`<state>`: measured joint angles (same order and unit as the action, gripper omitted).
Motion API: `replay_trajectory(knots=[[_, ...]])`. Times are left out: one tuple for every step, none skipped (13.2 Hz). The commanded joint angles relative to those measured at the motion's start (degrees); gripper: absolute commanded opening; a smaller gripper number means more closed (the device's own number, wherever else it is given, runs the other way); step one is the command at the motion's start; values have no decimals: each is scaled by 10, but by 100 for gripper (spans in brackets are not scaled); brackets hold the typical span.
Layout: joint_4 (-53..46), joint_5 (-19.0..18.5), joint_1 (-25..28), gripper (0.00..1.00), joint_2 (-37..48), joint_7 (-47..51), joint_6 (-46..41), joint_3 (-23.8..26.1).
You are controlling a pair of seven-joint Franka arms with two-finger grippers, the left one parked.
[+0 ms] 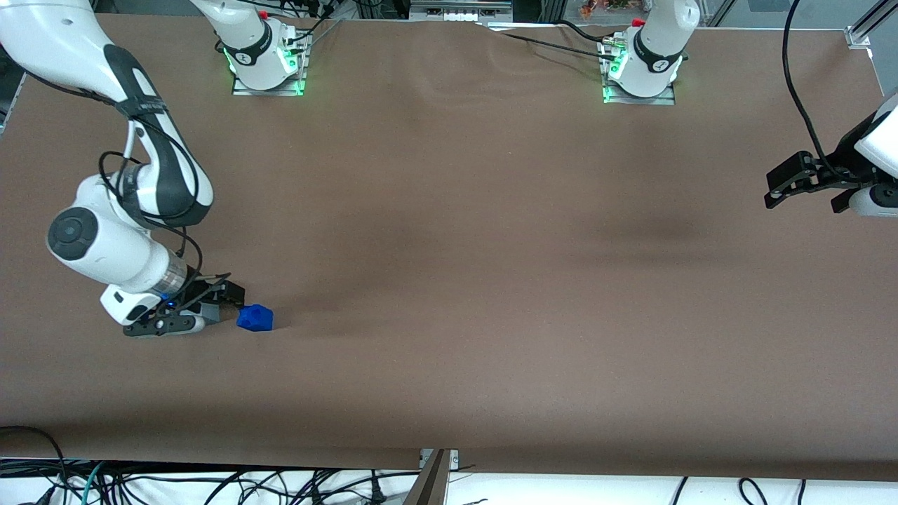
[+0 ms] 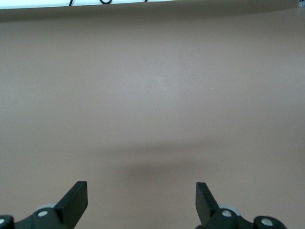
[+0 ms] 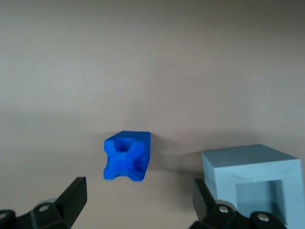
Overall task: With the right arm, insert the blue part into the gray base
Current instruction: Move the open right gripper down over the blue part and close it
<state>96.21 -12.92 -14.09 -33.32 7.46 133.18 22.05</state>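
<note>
Low over the brown counter [image 1: 449,280], at the working arm's end and on the side near the front camera, sits the claw [image 1: 210,308] of the right arm [image 1: 119,245]. Claw is open, nothing between the fingers; wrist view shows both black fingertips [image 3: 74,195] spread wide with bare counter between them.

Blue part [image 1: 255,318] lies on the counter just ahead of the claw tips, apart from them, not gripped. In the wrist view the blue part [image 3: 127,156] sits a bit forward of the open fingers, roughly between their lines but closer to one fingertip; notched, chamfered face turned toward the camera, block slightly tilted.

Gray base [image 3: 255,183] stands on the counter right by the other fingertip [image 3: 202,200], partly overlapped by it in the wrist view. Square recess in one visible face of it. Base and blue part are beside each other, a gap of counter between them, not touching. In the front view the gray base [image 1: 209,309] is mostly hidden under the claw, only a grey sliver showing between the black fingers.

Farther from the front camera, two white arm bases with green lights [image 1: 266,63] are bolted at the counter's edge.
</note>
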Motion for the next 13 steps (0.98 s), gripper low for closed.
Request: replay_trajectory(knots=[[2, -46, 13, 98, -12, 72, 16, 5], [2, -48, 15, 99, -23, 78, 23, 5], [3, -49, 16, 99, -31, 77, 43, 5], [4, -50, 18, 98, -39, 78, 55, 5], [4, -51, 19, 98, -44, 78, 59, 5], [4, -58, 20, 96, -50, 78, 65, 5], [3, -62, 21, 95, -57, 78, 73, 5], [4, -65, 21, 93, -62, 79, 82, 5], [4, -65, 21, 88, -68, 79, 88, 5], [4, -66, 21, 80, -69, 79, 89, 5], [3, -66, 21, 68, -69, 78, 89, 5], [4, -65, 21, 54, -69, 78, 89, 5], [3, -64, 20, 39, -69, 73, 89, 5]])
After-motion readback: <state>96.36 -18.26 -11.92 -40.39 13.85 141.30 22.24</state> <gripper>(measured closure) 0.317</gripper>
